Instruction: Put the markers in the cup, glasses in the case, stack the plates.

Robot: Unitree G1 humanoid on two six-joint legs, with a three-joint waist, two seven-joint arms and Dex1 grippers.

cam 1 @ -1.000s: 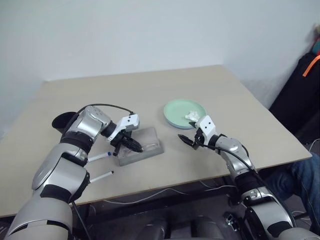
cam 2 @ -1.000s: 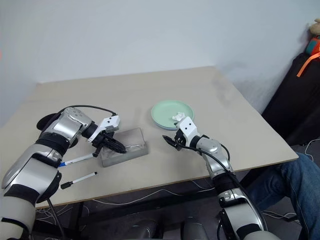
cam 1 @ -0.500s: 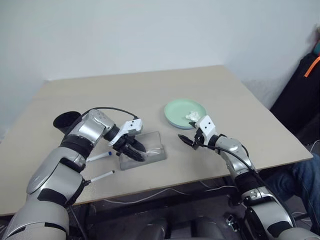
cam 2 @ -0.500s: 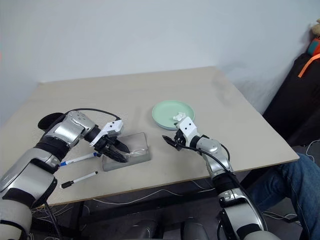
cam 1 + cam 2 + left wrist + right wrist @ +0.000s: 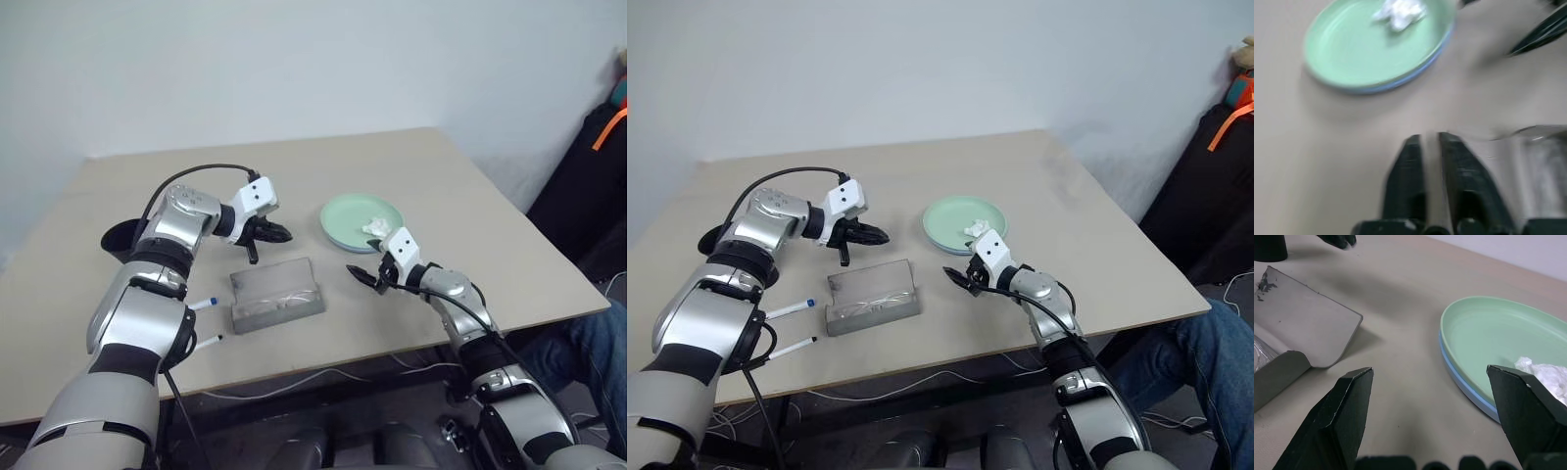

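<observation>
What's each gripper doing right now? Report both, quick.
Left gripper: closed, holding nothing, above the table behind the case.
Right gripper: open, empty, beside the plates.

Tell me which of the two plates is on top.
The mint green plate is on top, holding the white wad; the light blue plate shows as a rim beneath it.

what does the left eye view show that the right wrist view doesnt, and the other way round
Left eye view, not the right wrist view: both markers lying near the table's front edge, plus a person's knee beside the table.

Right wrist view, not the left eye view: a dark scuff on the case lid, seen close.

Both: the grey case, the mint green plate stacked on the light blue plate, the white wad, the black cup, the shut left hand and the open right hand.
</observation>
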